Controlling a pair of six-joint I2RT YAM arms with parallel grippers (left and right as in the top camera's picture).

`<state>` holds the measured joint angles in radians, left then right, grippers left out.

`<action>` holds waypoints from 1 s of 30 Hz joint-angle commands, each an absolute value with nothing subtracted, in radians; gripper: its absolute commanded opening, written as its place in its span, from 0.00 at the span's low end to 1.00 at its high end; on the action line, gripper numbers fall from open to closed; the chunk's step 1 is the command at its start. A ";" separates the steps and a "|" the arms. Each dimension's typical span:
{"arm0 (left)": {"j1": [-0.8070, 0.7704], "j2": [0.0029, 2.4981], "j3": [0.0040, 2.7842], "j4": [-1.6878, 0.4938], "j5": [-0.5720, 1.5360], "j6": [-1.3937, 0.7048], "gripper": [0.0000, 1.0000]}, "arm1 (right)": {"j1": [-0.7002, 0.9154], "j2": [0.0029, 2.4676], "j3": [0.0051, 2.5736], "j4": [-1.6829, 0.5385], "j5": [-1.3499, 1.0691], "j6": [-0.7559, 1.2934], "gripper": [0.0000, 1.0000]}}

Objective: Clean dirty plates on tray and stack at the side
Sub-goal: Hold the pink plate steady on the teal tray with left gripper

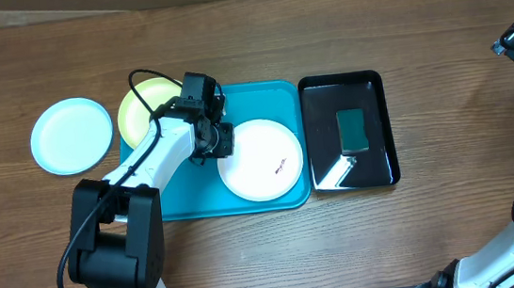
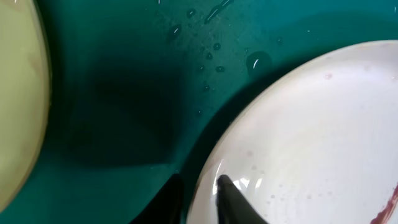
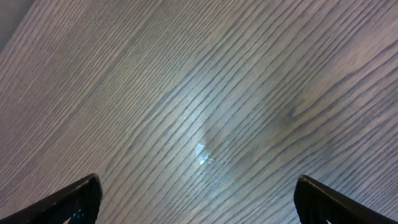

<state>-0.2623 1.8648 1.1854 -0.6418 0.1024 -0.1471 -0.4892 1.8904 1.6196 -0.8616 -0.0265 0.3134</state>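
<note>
we judge third done: light blue plate (image 1: 71, 134) on counter (image 1: 437, 240), frame left; white plate (image 1: 253, 149), yellow-green plate (image 1: 137, 122) on tray (image 1: 195, 192). left fingers (image 2: 236, 205) are closing on white rim, right fingers (image 3: 74, 199) apart.

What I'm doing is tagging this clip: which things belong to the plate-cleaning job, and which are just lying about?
Job:
white plate, left tool closing on rim
yellow-green plate
light blue plate
turquoise tray

Lying about:
black tray
green sponge-like block in it; may serve for wiping
right tool, open over wooden table
</note>
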 commanded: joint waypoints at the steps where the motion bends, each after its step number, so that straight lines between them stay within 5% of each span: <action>1: -0.270 1.885 1.193 -0.644 0.078 -0.133 0.17 | -0.491 1.892 1.629 -0.857 -0.027 0.315 1.00; 5: -0.270 1.897 1.183 -0.649 0.078 -0.138 0.20 | -0.491 1.892 1.629 -0.857 -0.027 0.315 1.00; 12: -0.268 1.905 1.181 -0.702 0.078 -0.153 0.04 | -0.491 1.892 1.629 -0.857 -0.027 0.315 1.00; 24: -0.261 1.901 1.192 -0.906 -0.018 -0.497 0.04 | -0.491 1.892 1.629 -0.857 -0.027 0.315 1.00; 27: -0.260 1.901 1.195 -0.904 -0.014 -0.533 0.11 | -0.491 1.892 1.629 -0.857 -0.027 0.315 1.00; 30: -0.260 1.901 1.203 -0.878 0.000 -0.530 0.30 | -0.491 1.892 1.629 -0.857 -0.027 0.315 1.00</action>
<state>-0.2619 1.8862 1.1957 -0.8921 0.0319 -0.4744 -0.4892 1.8908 1.6196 -0.8619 -0.0265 0.3138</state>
